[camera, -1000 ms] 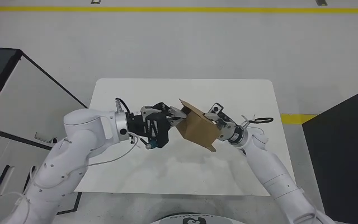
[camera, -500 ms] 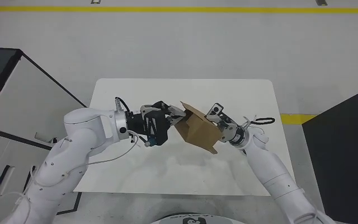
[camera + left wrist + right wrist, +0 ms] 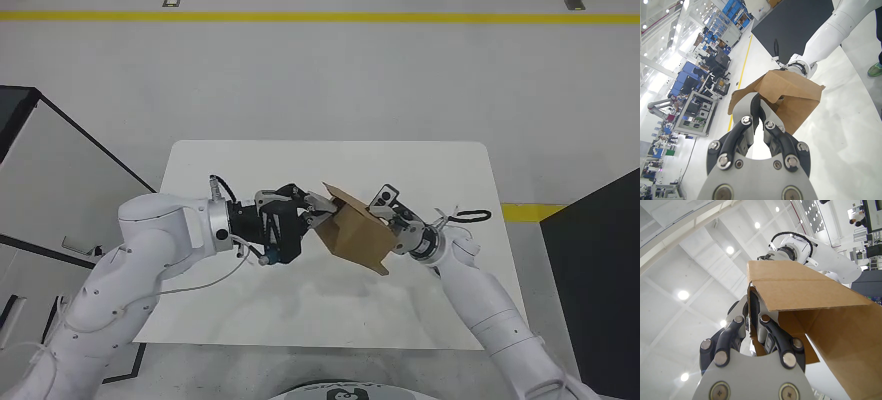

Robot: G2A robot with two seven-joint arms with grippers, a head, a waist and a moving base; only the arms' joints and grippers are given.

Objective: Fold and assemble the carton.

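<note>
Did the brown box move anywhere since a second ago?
No. The carton is over the same middle patch of the white table, its corners as far from the table's edges as before.

carton [image 3: 352, 232] over table [image 3: 300, 310] | left tool [image 3: 318, 208] left of it | right tool [image 3: 386, 226] right

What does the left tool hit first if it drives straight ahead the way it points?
The carton. The left tool points into its open end, shut, with its tips right at the flaps, so any advance would likely push a flap inward. Whether it already touches is unclear.
</note>
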